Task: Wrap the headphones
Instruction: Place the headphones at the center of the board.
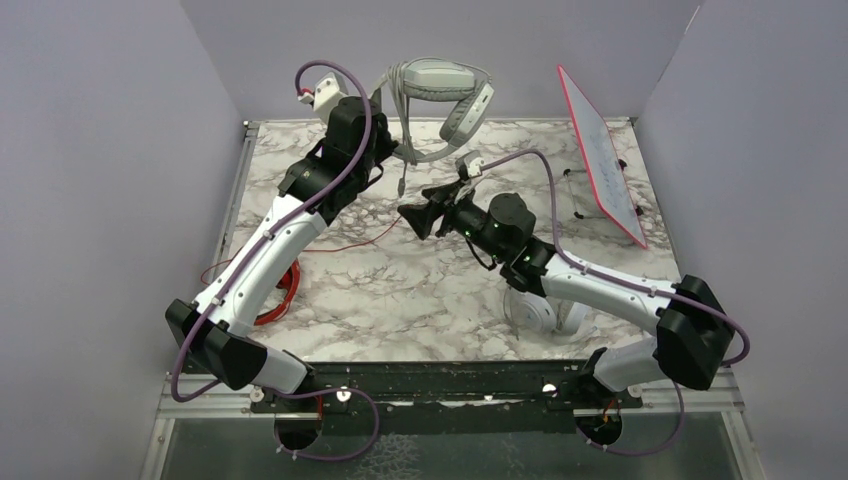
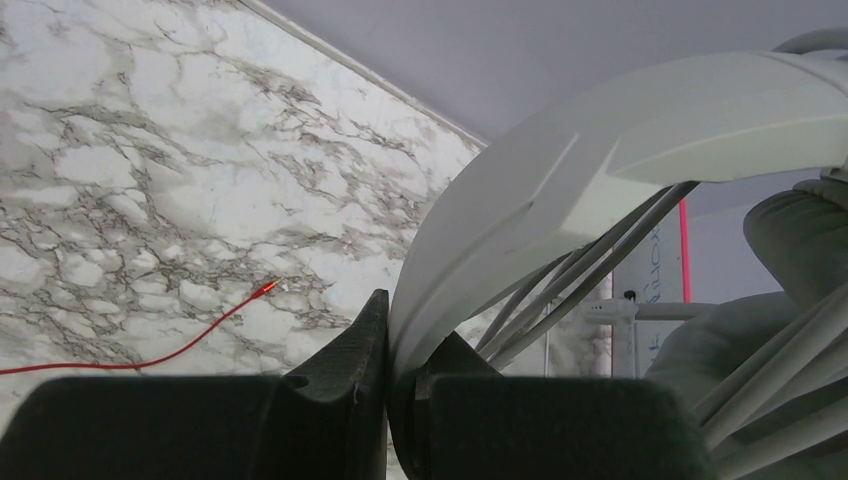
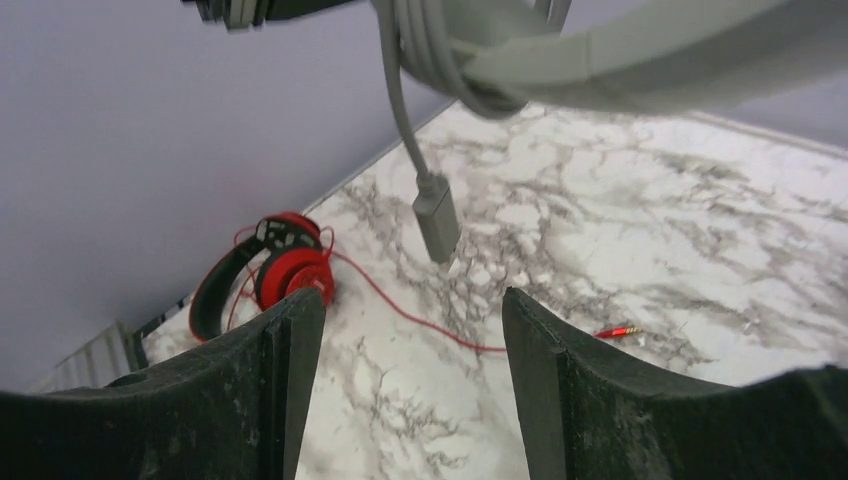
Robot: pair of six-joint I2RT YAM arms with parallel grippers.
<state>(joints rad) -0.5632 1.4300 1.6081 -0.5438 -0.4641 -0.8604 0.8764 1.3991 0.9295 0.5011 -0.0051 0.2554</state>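
Your left claw [image 2: 395, 335] clamps grey headset [image 1: 440, 85] at 12 o'clock; right claw [image 3: 410, 310] spread below its plug [image 3: 437, 218]; board [image 1: 600, 150] writing unreadable.

White arm links [image 1: 262, 262], black joints [image 1: 690, 335], purple cables [image 1: 368, 115], black right tool [image 3: 408, 310]

The marble-patterned worktop [image 1: 400, 300] carries red-and-black headphones [image 3: 285, 270] at its left edge, their red cable [image 1: 350, 243] trailing across to a plug [image 3: 620, 331] near the middle, a white headset [image 1: 540, 312] near the right front, and a red-edged white board [image 1: 605, 155] standing tilted at the right rear.
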